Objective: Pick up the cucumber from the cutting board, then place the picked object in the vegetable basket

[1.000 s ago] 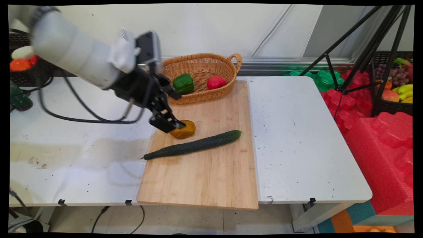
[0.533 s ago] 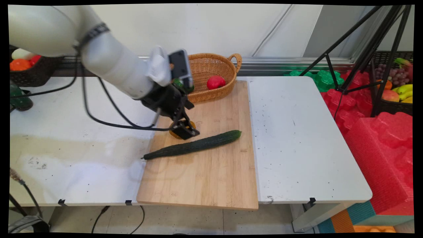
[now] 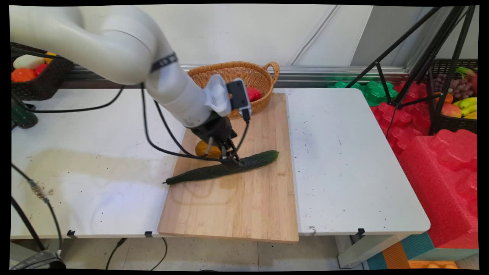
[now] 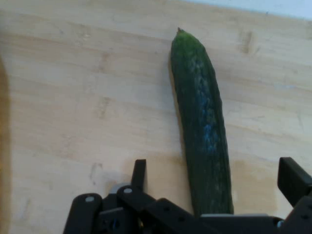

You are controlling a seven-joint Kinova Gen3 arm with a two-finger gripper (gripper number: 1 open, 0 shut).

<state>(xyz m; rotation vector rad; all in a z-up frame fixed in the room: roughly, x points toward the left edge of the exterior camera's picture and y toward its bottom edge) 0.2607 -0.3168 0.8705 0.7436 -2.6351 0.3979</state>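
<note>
Gripper: the black gripper [image 4: 214, 187] is seen spread wide, one finger [image 4: 140, 174] on each side of the cucumber [image 4: 202, 122], neither pad yet pressed against the skin; nothing is held.
Contact: in the main view the gripper [image 3: 232, 163] is coming down above the cucumber [image 3: 223, 168], right of its middle, closer to the blunt end.
Cucumber: laid flat and slanted across the middle of the cutting board [image 3: 244, 206], thin stem end over the board's left edge, blunt end short of the right edge.
Handling, as judged: a long, bumpy, round body; it is best straddled squarely across its width and closed on gently, so that it is not rolled or pivoted. A grasp off the middle would likely let the long end droop.
Nearby: an orange-brown vegetable [image 3: 208, 149] sits just behind the gripper, towards the board's far left.
Farther: a wicker basket [image 3: 263, 82] stands at the board's far edge with a red vegetable [image 3: 253, 93] inside, partly hidden by the wrist.
Support: white table [image 3: 344, 160].
</note>
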